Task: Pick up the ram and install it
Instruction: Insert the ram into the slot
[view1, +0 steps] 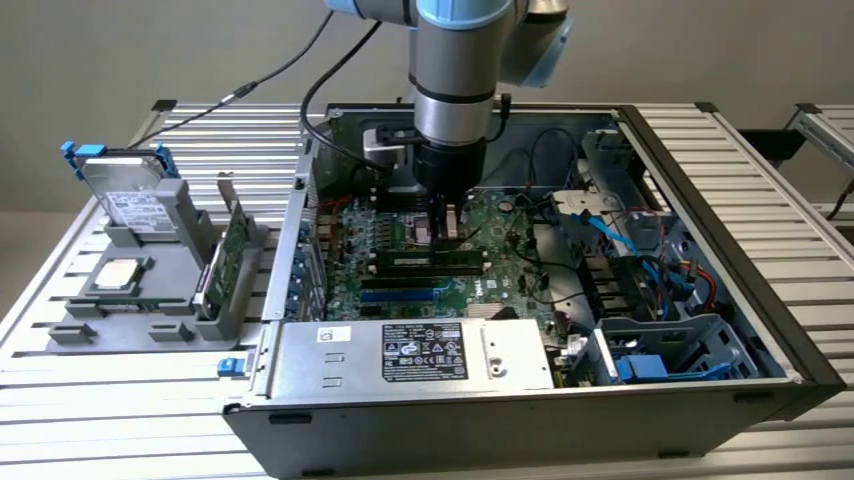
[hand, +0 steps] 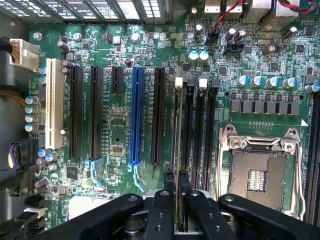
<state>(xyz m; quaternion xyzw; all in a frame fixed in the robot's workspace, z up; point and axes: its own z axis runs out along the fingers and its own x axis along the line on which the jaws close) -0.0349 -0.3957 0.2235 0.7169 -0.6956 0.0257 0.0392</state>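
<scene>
The gripper (hand: 177, 186) is clamped on the ram (hand: 178, 150), its two fingers (hand: 169, 180) pressed against the flat faces of the stick, which is seen edge-on from the wrist camera. The ram stands on edge along one of the memory slots (hand: 200, 130) beside the CPU socket (hand: 260, 175), with white latches (hand: 179, 82) at the slot's far end; held this way, the board's long edge lines up with the slot, evidently so it can seat straight. Whether it is fully seated cannot be told. In the exterior view the arm (view1: 461, 60) reaches straight down into the open case (view1: 747, 300), wrist vertical, gripper (view1: 449, 238) low over the motherboard (view1: 507, 250). No second module lies in a neighbouring slot. Outside the case, at the exterior view's left, a holder (view1: 134, 300) carries a hard drive (view1: 127, 195) and an expansion card (view1: 230, 250).
</scene>
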